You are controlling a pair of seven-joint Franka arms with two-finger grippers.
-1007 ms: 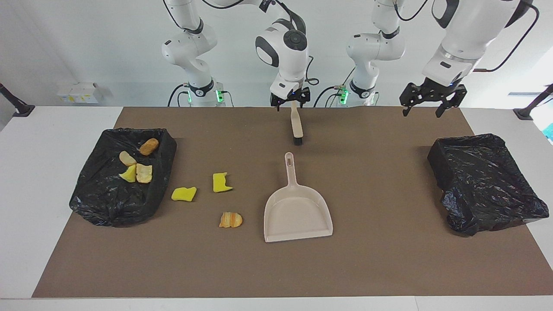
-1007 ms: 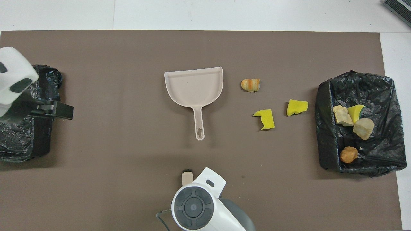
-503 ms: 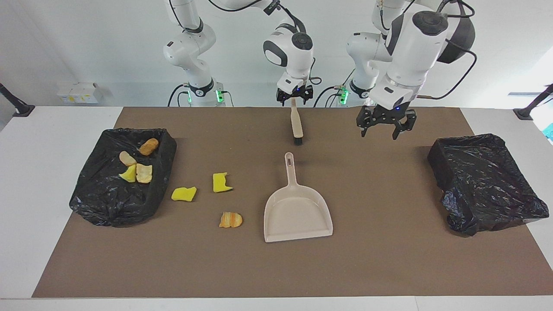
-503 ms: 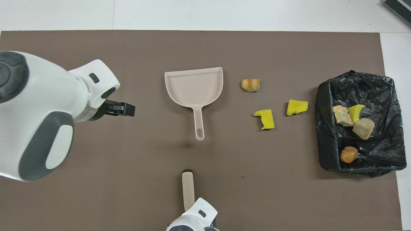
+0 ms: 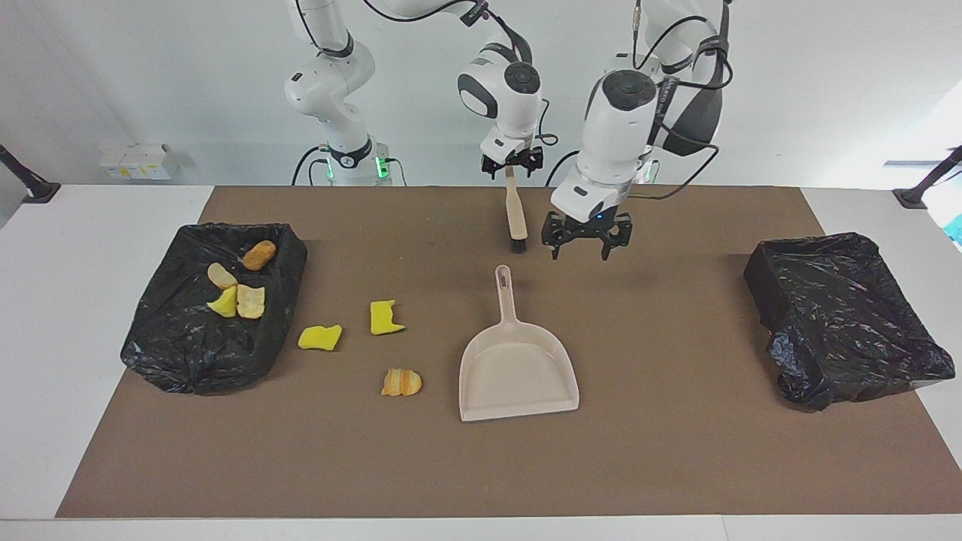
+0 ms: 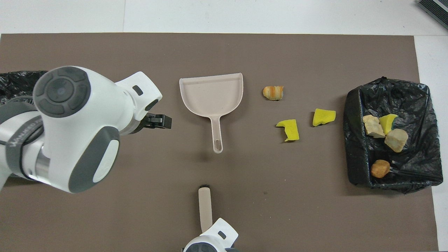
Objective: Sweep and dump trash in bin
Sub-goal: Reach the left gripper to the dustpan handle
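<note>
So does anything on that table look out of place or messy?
Three scraps lie loose on the brown mat beside the bin: two yellow pieces and an orange-striped lump. Four more are already inside it. The dustpan lies flat and empty. Nothing looks broken.

Smooth plastic dustpan [image 5: 518, 372] (matt mat [image 5: 676, 451])

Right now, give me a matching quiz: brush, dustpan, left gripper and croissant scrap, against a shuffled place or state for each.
1 brush
2 dustpan
3 left gripper
4 croissant scrap

a tan-orange, beside the dustpan's mouth
b open, in the air
c nearer the robots than the dustpan
d beige, handle toward the robots

Pairs: 1-c, 2-d, 3-b, 4-a
</note>
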